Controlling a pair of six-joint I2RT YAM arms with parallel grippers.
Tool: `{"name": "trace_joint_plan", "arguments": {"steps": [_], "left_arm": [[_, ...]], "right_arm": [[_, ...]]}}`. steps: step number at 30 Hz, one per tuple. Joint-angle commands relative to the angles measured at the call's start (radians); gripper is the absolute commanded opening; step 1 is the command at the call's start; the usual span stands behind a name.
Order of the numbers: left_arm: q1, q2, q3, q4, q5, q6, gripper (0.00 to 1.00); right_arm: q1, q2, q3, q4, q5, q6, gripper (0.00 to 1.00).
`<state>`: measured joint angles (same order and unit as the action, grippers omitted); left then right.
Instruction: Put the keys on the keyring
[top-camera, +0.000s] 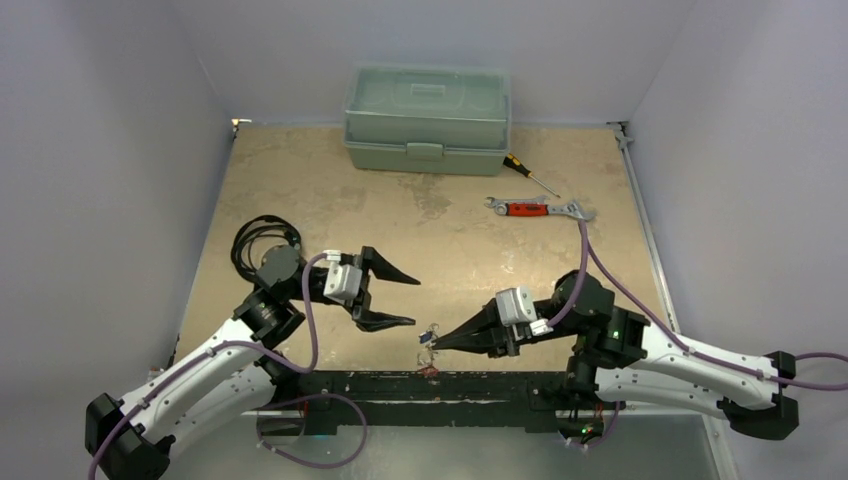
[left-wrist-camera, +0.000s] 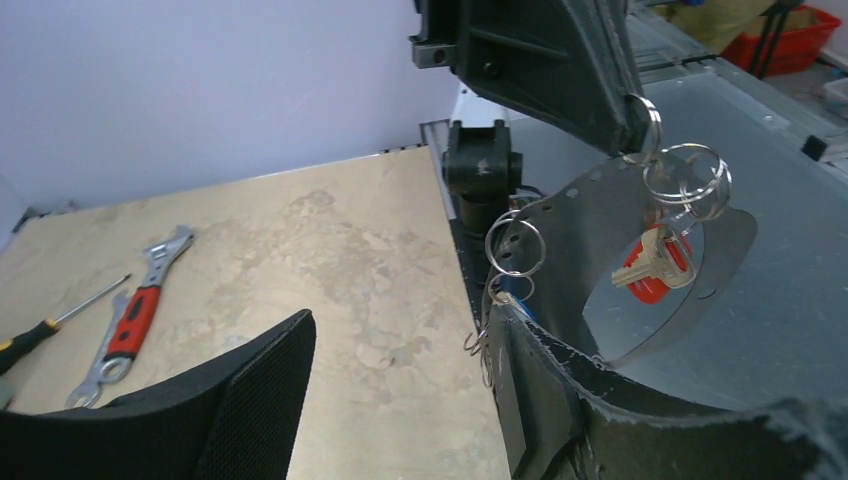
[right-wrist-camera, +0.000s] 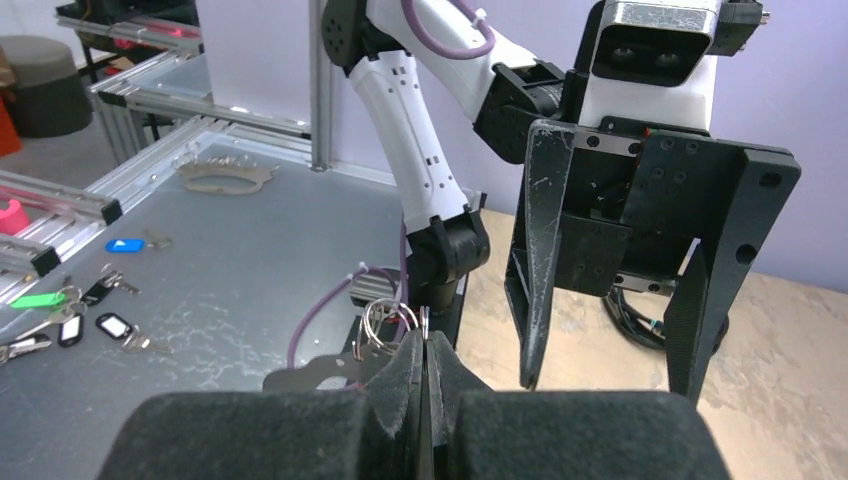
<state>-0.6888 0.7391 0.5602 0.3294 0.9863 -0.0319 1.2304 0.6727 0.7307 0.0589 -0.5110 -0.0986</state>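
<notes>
2 hands meet low in the middle of the overhead view. The right hand has its fingers pressed together on the thin wire of the keyring. It pinches the wire edge-on at the very tips, so the keyring hangs in the air just off the near edge of the table. The left hand stands wide apart and holds nothing, just beside the hanging cluster on its left in that view.

In the upper right of the left wrist view, several smaller split rings chain down from the pinched wire. 1 key with a red tag dangles from them. Another ring sits near the centre of that frame. I cannot make out a blue-tagged key for certain. A thin grey plate with small holes lies behind the rings, and I cannot tell whether it is joined to them.

The keyring looks bright silver, thin and smooth. It is probably light, stiff and springy, and slick enough to slip or twist in a tip pinch. The key will likely swing freely, so the tag or the flat head seems the safest place to take it. The ring itself seems best gripped across the wire, away from its split.
</notes>
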Motion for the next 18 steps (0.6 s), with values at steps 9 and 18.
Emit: {"name": "trace_joint_plan", "arguments": {"steps": [9, 18], "left_arm": [[-0.103, 0.025, -0.012, 0.122, 0.15, -0.099, 0.67], [-0.135, 0.1, 0.006, 0.142, 0.146, -0.136, 0.66]], "right_arm": [[0.003, 0.038, 0.093, 0.008, -0.118, -0.015, 0.0], [0.003, 0.059, 0.105, 0.017, -0.163, -0.013, 0.0]]}}
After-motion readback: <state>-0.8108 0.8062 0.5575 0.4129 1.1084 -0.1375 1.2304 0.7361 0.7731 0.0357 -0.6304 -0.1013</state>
